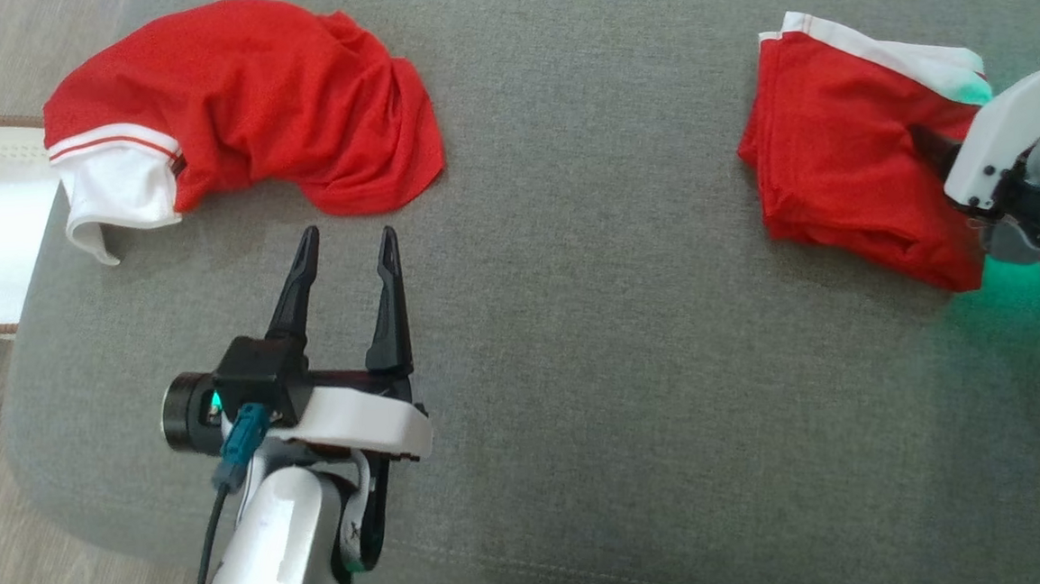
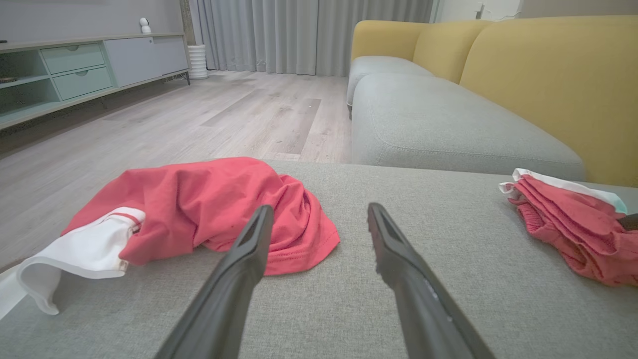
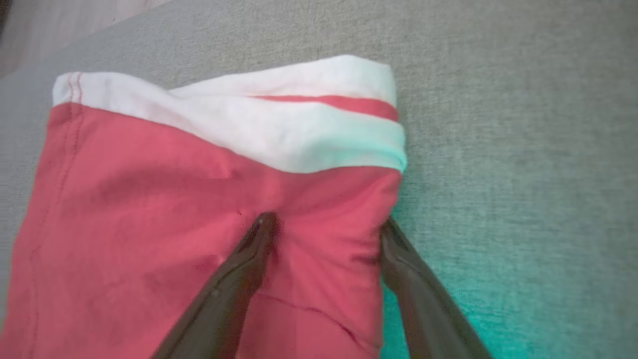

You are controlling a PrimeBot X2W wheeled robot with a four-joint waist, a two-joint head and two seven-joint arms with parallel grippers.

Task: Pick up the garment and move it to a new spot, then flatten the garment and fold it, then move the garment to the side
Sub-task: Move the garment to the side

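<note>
step: judged to be the last one, moving the fold aside. Could also be the start of a new cycle on the other piece; can't tell which.
folded garment: red with a white band, a neat stack on the right part of the grey cushion, near its right end.
crumpled garment: red and white, bunched, at the far left of the cushion. White hem hangs over the left edge.
right gripper: jaws wide apart, not clamped. It sits over the right edge of the folded garment.
right fingers: one fingertip rests on the red cloth, the other is at the cloth's side edge just off it. A strip of the fold lies between them.
right hold: nothing gripped. It touches or nearly touches the cloth; contact is hard to confirm.
left gripper: jaws wide apart and empty, just short of the crumpled garment and pointing at its near hem. No contact seen.
next move, if moving the fold: right jaws close on all layers at the edge, then a low slide or lift so the stack doesn't open.
next move, if new cycle: right arm lifts clear, left reaches forward and pinches the bunched hem.
risk: pinching only the top layer would unfold the stack.
</note>
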